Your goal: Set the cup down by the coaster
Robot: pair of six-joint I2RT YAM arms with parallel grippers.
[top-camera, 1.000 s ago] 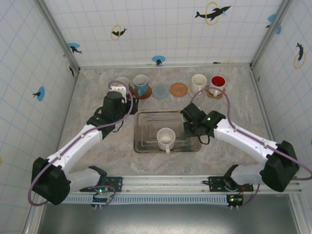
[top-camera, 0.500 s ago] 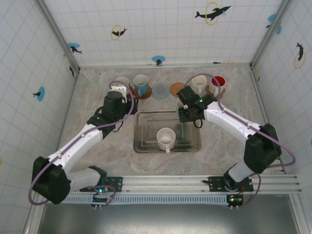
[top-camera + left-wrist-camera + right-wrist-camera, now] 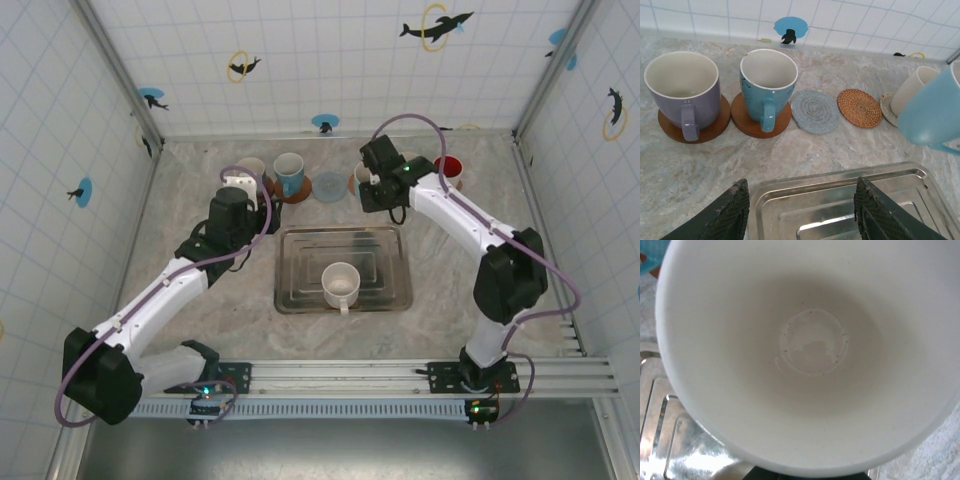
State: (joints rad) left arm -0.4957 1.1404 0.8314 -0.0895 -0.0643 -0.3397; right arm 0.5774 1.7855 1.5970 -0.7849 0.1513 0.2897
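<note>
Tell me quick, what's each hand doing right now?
Left hand: open, empty.
Right hand: closed on the light blue cup.

A lab robot cell: white grid-printed wall panels (image 3: 300, 70) with dolphin stickers (image 3: 436, 25), aluminium corner posts (image 3: 120, 70), a marble-look tabletop (image 3: 240, 320) and a mounting rail (image 3: 340, 375).

Top external overlooks the whole table (image 3: 200, 330). Left wrist faces rearward, sharing the grey coaster (image 3: 815, 111); right wrist looks closely into the cup (image 3: 810, 340).

Six cups (image 3: 681, 82), six coasters (image 3: 814, 111); one metal tray (image 3: 385, 260)
</note>
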